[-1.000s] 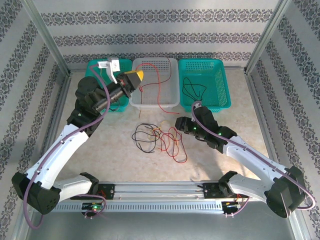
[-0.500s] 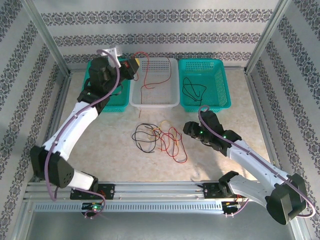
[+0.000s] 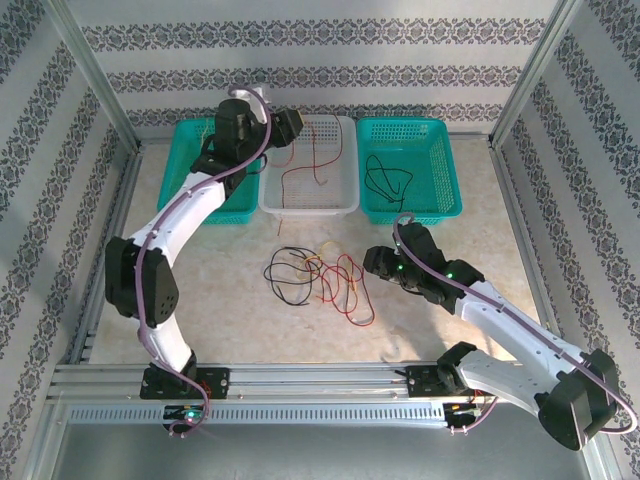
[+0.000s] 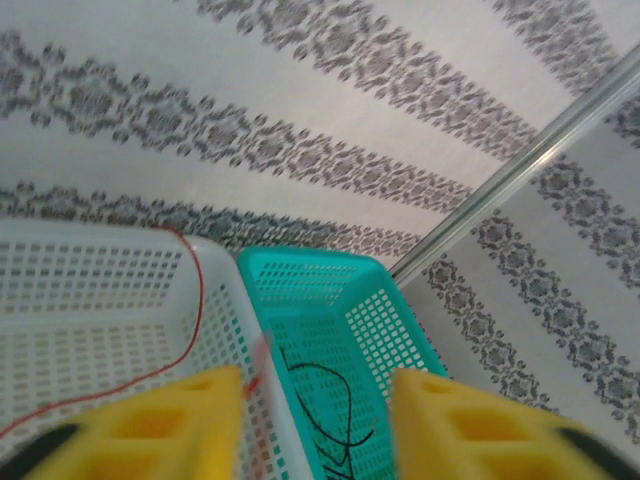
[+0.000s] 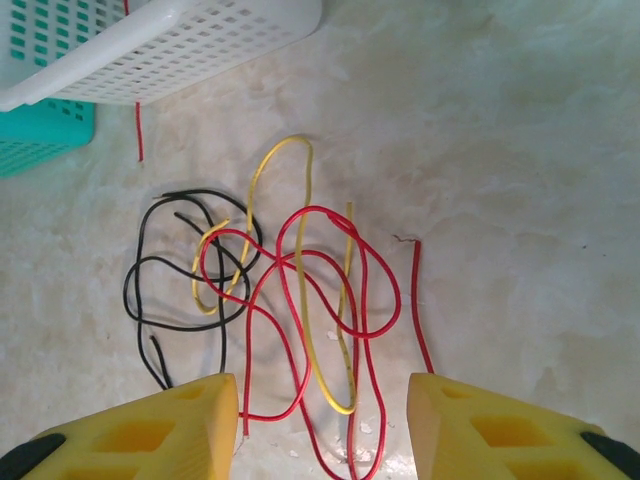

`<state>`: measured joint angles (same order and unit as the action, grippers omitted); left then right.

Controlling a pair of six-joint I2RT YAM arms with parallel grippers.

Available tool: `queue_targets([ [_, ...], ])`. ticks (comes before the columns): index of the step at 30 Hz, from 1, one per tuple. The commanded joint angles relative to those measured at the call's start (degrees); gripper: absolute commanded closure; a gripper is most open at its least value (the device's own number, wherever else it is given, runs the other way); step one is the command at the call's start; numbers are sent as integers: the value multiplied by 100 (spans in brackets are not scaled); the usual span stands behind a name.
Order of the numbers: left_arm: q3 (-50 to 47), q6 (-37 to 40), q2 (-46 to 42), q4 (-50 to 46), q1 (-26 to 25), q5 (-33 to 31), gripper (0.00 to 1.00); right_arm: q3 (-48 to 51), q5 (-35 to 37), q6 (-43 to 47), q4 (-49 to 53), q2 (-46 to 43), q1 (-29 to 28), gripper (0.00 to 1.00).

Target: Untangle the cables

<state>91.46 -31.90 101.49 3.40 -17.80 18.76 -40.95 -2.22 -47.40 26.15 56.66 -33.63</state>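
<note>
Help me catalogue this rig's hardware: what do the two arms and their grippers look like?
The left arm and right arm have smooth white shells between bulky black joints, with a thick purple cable looping along each. The left gripper and right gripper each carry two blocky yellow fingers with recessed pockets. Small green lights glow on the right wrist.

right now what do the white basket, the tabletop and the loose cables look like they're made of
white basket: likely moulded plastic, smooth with a slight sheen, walls of regular slots. tabletop: pale marble-look surface with mottled veining; stone or laminate, cannot tell. cables: probably plastic-sheathed wire, thin, smooth, holding loose curls.
</note>
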Motion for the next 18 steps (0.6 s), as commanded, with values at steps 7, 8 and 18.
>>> queue_targets([
  [7, -413, 234, -656, -44, 23, -23, 29, -510, 303, 378, 356, 318, -243, 51],
  [8, -475, 262, -800, -192, 17, -46, 29, -563, 301, 404, 349, 410, -270, 51],
  [18, -2475, 284, -2794, -1117, -231, -90, 30, -1018, 176, 608, 402, 1429, -665, 52],
])
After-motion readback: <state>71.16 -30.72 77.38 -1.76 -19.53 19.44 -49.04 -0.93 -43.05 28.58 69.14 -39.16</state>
